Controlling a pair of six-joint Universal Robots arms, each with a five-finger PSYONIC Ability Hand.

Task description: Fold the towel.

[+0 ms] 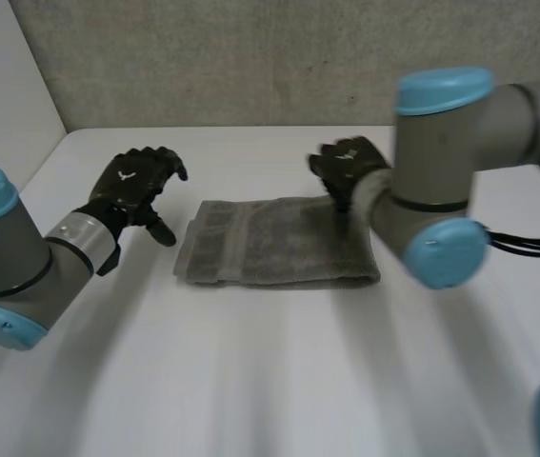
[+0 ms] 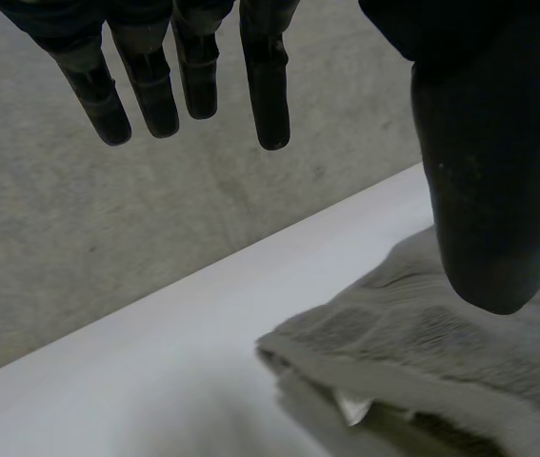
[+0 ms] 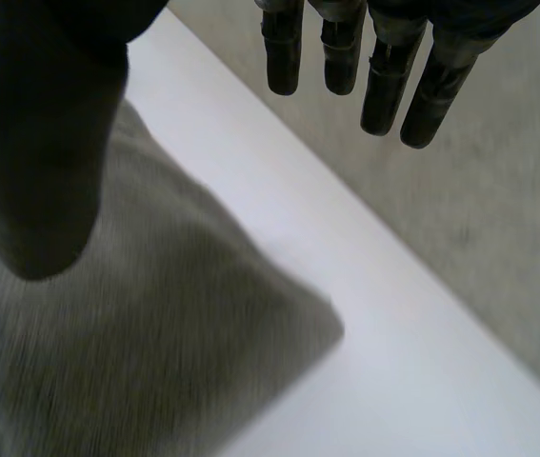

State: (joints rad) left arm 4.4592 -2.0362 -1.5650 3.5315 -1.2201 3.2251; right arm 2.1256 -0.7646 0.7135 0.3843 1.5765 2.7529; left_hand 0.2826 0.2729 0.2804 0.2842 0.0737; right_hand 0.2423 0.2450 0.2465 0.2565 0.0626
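Right in the middle of the white bench (image 1: 250, 381) sits the grey towel (image 1: 279, 243), folded into a flat rectangle. The left robot hand (image 1: 136, 186) hovers near its left end, fingers spread, holding nothing. The right robot hand (image 1: 350, 167) is over the far right corner, fingers straight, thumb apart.

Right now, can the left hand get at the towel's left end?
Probably yes: the left hand is open beside that end of the towel, with only white table between them.
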